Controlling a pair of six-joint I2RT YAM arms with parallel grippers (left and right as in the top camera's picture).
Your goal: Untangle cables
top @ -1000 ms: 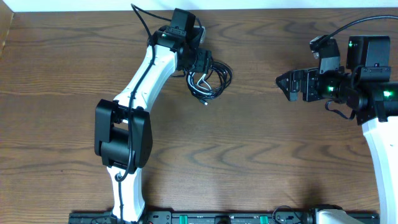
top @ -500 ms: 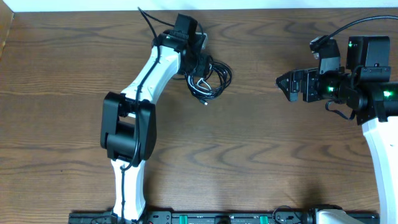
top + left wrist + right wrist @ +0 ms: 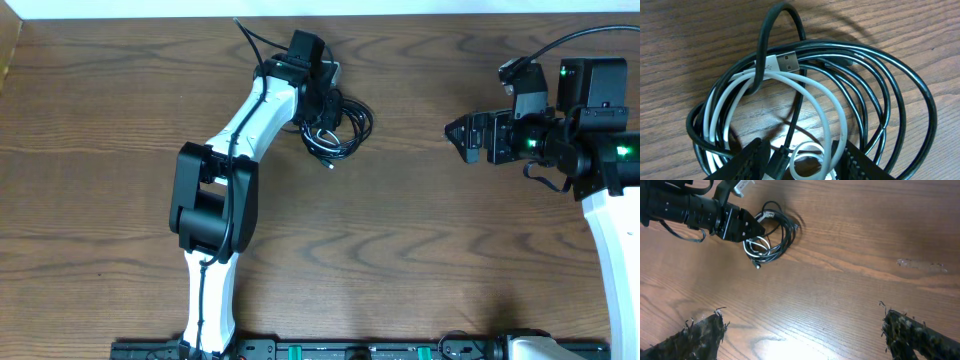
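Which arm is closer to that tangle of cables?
Left. On the left arm, open jaws straddle strands of the cable tangle; the right arm sits well off to the right, jaws open, touching nothing.

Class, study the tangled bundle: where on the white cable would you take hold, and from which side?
Grip its USB plug from above: it is rigid and lies exposed atop the black coils, whereas some of the rest of the white cable threads between them.

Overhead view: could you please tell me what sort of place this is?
Probably a robotics lab bench: a left arm and right arm at a wood-grain table, an equipment rail along its near edge, and one tangle of cables.
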